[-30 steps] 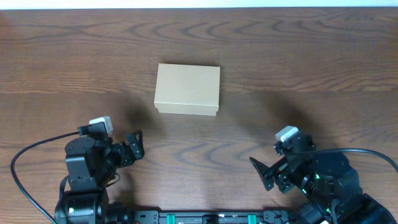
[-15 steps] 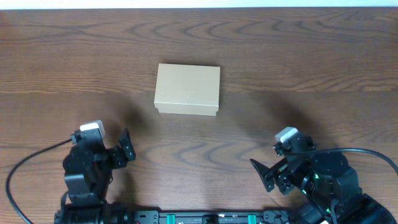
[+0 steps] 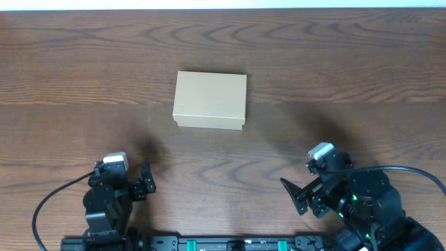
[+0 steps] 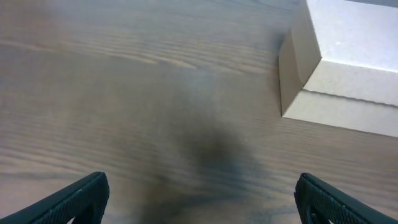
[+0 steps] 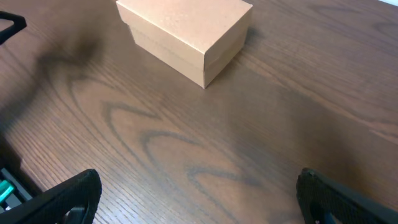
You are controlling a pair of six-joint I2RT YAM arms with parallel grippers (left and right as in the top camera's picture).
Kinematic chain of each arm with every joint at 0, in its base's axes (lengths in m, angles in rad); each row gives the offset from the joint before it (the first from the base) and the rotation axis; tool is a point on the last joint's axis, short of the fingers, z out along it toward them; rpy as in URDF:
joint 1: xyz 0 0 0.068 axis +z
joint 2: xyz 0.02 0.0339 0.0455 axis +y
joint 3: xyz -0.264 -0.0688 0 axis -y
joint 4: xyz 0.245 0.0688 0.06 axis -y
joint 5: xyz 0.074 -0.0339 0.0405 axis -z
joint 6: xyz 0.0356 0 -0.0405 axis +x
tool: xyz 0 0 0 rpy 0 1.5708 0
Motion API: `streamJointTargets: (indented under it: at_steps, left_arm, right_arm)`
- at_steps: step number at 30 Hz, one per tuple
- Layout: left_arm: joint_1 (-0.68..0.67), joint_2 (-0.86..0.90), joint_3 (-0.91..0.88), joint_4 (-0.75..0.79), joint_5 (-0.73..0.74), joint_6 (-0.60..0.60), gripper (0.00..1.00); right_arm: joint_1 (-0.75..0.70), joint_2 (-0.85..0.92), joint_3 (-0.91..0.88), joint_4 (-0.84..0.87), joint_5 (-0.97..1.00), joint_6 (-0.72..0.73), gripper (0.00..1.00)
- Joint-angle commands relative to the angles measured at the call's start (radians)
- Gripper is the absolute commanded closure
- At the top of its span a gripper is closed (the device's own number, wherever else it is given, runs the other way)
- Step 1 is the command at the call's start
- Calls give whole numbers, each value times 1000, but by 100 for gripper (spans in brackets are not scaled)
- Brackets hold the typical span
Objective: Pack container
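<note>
The container [image 3: 210,100] is a plain tan cardboard box with its lid shut, standing in the middle of the table. It also shows at the upper right of the left wrist view [image 4: 348,62] and at the top of the right wrist view [image 5: 186,34]. My left gripper [image 3: 145,180] is open and empty near the front left edge, well short of the box; its fingers spread wide in its wrist view [image 4: 199,199]. My right gripper [image 3: 296,195] is open and empty at the front right, its fingers wide apart [image 5: 199,196].
The wooden table [image 3: 348,84] is bare around the box. No other items show in any view. Cables run from both grippers out to the sides.
My left arm has drawn back toward the front edge, away from the box. The right arm and the box have not moved.
</note>
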Motion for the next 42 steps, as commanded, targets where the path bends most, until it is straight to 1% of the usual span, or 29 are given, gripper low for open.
streamJointTargets:
  at_steps: [1,11,32,35,39,42]
  left_arm:
    - [7,-24,-16,4,21,53,5]
    - [6,-78,-87,5,22,68,5]
    - [6,-77,-88,5,22,67,5]
    - [6,-77,-88,5,22,67,5]
    - [6,-77,-88,5,22,67,4]
    - [6,-77,-88,5,21,66,5]
  right_arm:
    - [-7,0,-6,-2,3,11,1]
    - [-7,0,-6,-2,3,11,1]
    - [-7,0,-6,-2,3,11,1]
    - [-8,-9,-6,29,9,9,1]
    - [-56,-44,-34,42,121,31,1]
    - [-118,-97,-99,82,141,29,1]
